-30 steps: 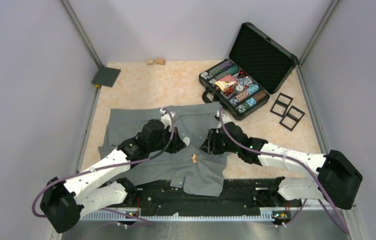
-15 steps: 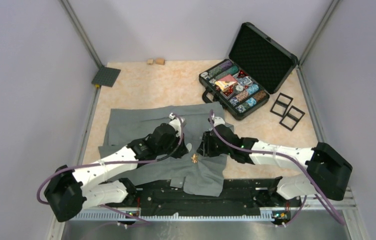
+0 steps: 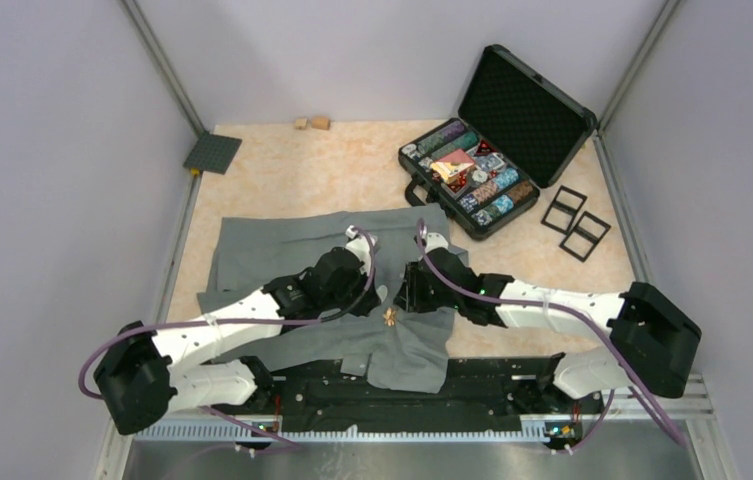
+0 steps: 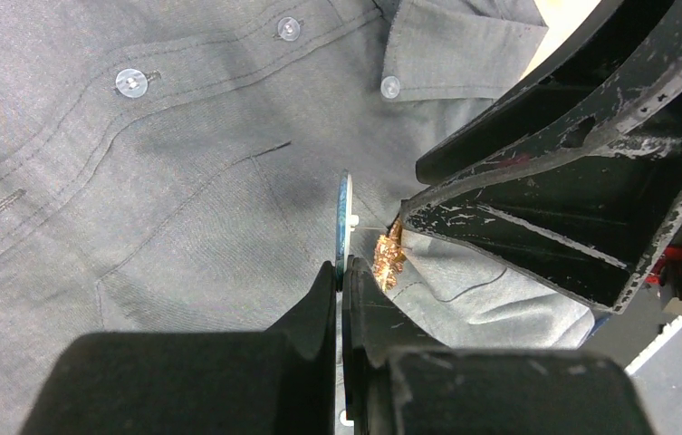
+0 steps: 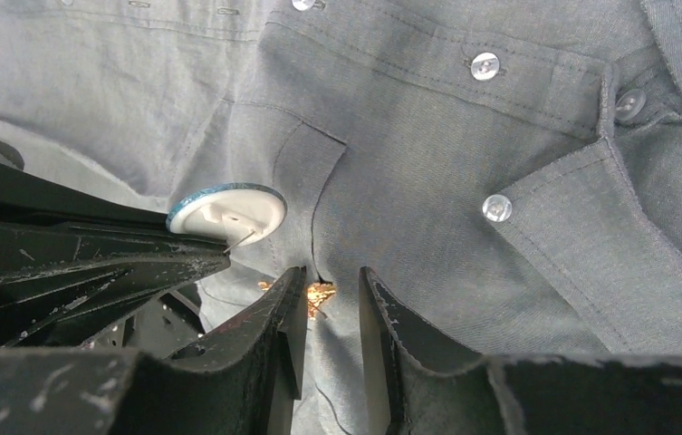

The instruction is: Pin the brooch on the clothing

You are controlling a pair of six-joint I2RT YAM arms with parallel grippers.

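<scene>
The clothing [image 3: 272, 245], a grey button-up shirt, lies spread on the table. My left gripper [image 4: 341, 267] is shut on the edge of the brooch [image 4: 344, 208], a thin round disc with a blue rim. The right wrist view shows the brooch's white back [image 5: 226, 211] and wire pin, just above the chest pocket. A small gold ornament [image 3: 390, 318] lies on the shirt [image 5: 427, 136] by the pocket corner. My right gripper [image 5: 331, 276] is open, its fingers hovering above the fabric near the ornament [image 5: 319, 292]. The two grippers nearly touch.
An open black case [image 3: 482, 175] full of poker chips stands at the back right, with two black square frames [image 3: 574, 222] beside it. A dark grey plate [image 3: 212, 153] and two small wooden blocks [image 3: 312, 123] lie at the back left. Walls enclose the table.
Both grippers have drawn in toward the gold ornament, the left one moving right with the brooch. The right jaws have narrowed.
</scene>
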